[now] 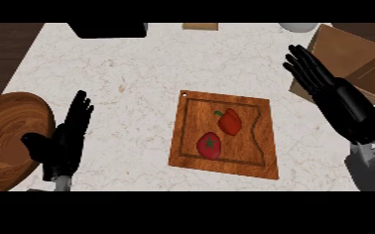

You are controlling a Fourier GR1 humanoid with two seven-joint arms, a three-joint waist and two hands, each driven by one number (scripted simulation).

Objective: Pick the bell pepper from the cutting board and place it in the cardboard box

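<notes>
A: Where is the pepper [230,121] lying, and how much room is around it?

B: It is lying on the board [256,153], in the upper half, just beside a tomato [210,146]. Bare counter [132,74] is stretching on both sides of the board. The box [351,49] is sitting well apart, at the right edge, and the frame is cutting it off.

A: How are the hands standing?

B: The right hand [326,87] is standing between board and box, fingers straight and a little spread, holding nothing. It is covering part of the box's side. The left hand [64,136] is resting low at the left, fingers straight up, thumb out, also holding nothing. It is overlapping a wooden plate [15,124].

A: Is anything unclear?

B: A black thing [108,29] at the far edge is being cut off. I cannot tell what it is.
</notes>
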